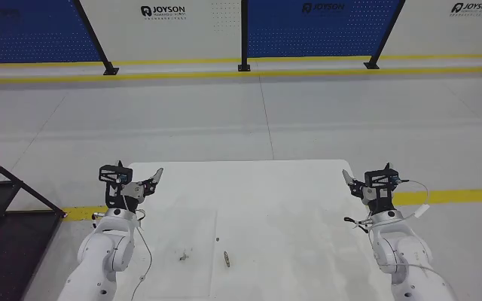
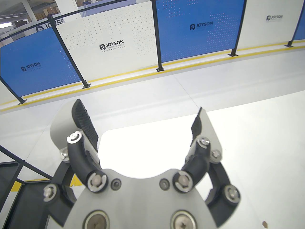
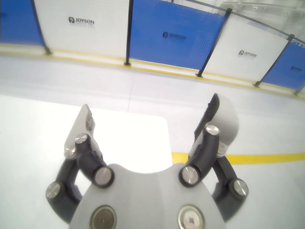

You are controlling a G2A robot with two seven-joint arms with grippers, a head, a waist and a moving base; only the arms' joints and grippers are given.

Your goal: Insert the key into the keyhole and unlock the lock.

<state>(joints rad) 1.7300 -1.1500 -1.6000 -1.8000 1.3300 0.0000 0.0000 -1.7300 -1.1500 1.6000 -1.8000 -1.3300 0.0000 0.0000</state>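
Top view shows a white table (image 1: 286,211) in the middle and low part of the frame. Three small things lie on it near the bottom edge, a little left of the middle. One is a small dark thing (image 1: 184,256). Another is a small brown thing (image 1: 225,259), just to its right. The third is a tiny dark one, between and above them. They are close but not touching. They are too small to tell which one is the key and which is the lock.

The left gripper (image 1: 153,180) is over the upper left corner of the table. The right gripper (image 1: 350,183) is over the upper right corner. Both are well apart from the three small things.

Left wrist view shows the left gripper (image 2: 139,110) from close up. Its two fingers are spread wide and nothing is between them. The table (image 2: 250,132) lies under it.

Right wrist view shows the right gripper (image 3: 150,103). Its fingers are spread wide too, and it has nothing in it. The table (image 3: 35,125) is under it.

A black rack (image 1: 22,203) stands at the left edge of the top view. A fence of blue and white panels (image 1: 316,30) runs along the top, with a yellow line (image 1: 188,62) on the floor in front of it.
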